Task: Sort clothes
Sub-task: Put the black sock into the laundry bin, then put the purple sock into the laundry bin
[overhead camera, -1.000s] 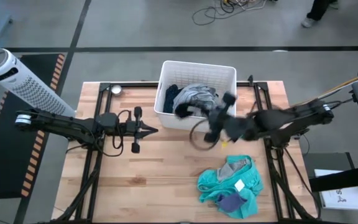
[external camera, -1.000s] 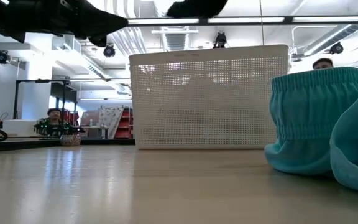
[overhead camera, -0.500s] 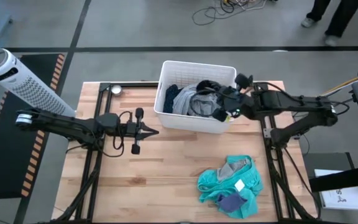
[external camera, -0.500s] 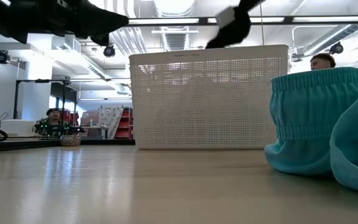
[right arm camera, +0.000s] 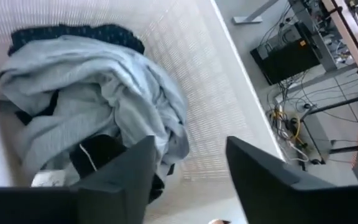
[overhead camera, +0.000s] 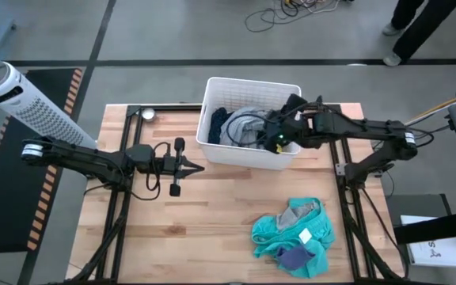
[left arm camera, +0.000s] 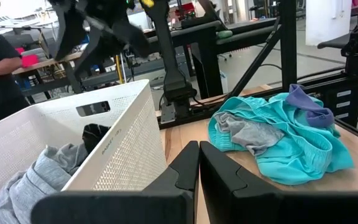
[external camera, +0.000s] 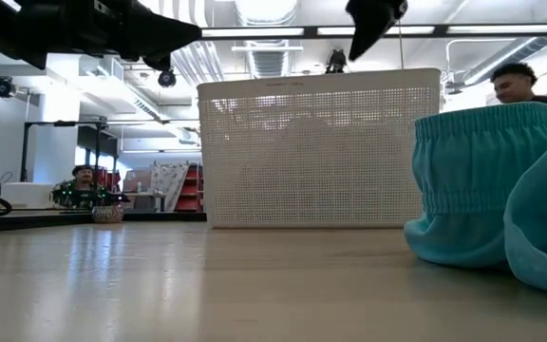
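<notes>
Grey clothes (overhead camera: 244,127) lay heaped in the white basket (overhead camera: 209,95) at the table's twelve o'clock.
The right gripper (overhead camera: 279,133) hung above them, fingers parted and empty, apparently after a drop; teal clothes (overhead camera: 295,229) waited at five o'clock, the left gripper (overhead camera: 193,166) idle, pinched closed.

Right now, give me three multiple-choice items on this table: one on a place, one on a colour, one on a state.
1. Where is the right gripper?
A. over the white basket
B. over the teal pile
C. off the table

2. What colour is the biggest garment lying outside the basket?
A. red
B. teal
C. yellow

3. How do the right gripper's jaws stand?
A. shut on a sock
B. shut on the basket rim
C. open, holding nothing

Answers:
1 A: the high view puts it above the basket's right half.
2 B: the teal garment lies on the table.
3 C: the right wrist view shows them apart above the grey garment.
</notes>
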